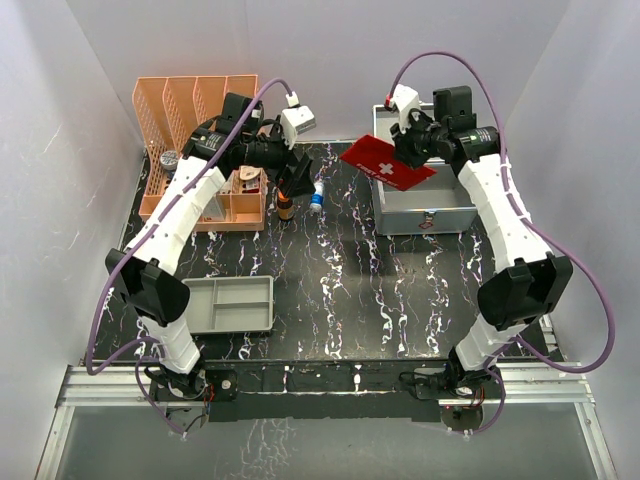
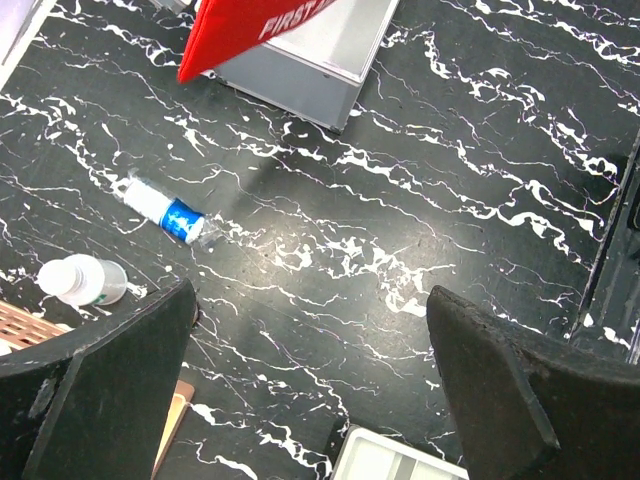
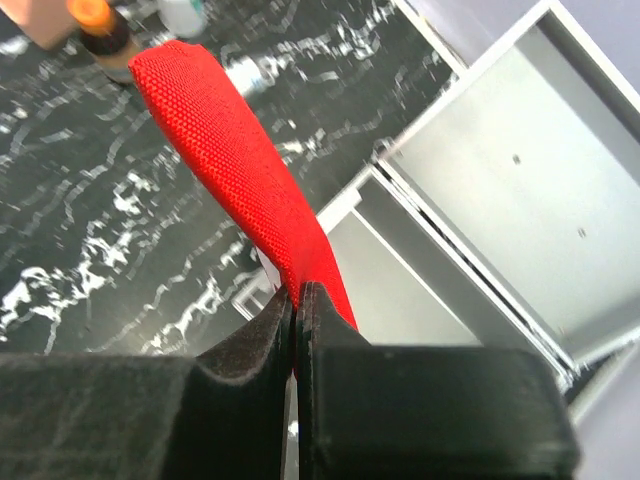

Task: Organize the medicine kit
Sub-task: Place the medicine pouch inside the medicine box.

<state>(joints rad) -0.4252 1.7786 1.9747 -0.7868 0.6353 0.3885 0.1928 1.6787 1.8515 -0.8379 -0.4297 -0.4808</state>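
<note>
A red fabric pouch [image 3: 230, 170], pinched tight in the right pincer [image 3: 296, 315] — the open medicine kit [image 3: 520, 180] just beyond.

- Pretty clearly a robotics lab test cell, not anybody's home or office.
- Plain white panel walls [image 1: 60, 150] box in the black, white-veined marble-pattern tabletop [image 1: 340, 290] on three sides.
- Two white-and-black robot arms, left arm [image 1: 185, 205] and right arm [image 1: 500, 205], sit on an aluminium rail [image 1: 100, 385] along the tabletop's near edge, with purple cables [image 1: 441, 54] looping off them.
- Props look staged: a silver-grey metal case [image 1: 425, 218] towards the far right corner and an orange plastic slotted organiser [image 1: 195, 100] at the far left corner.
</note>
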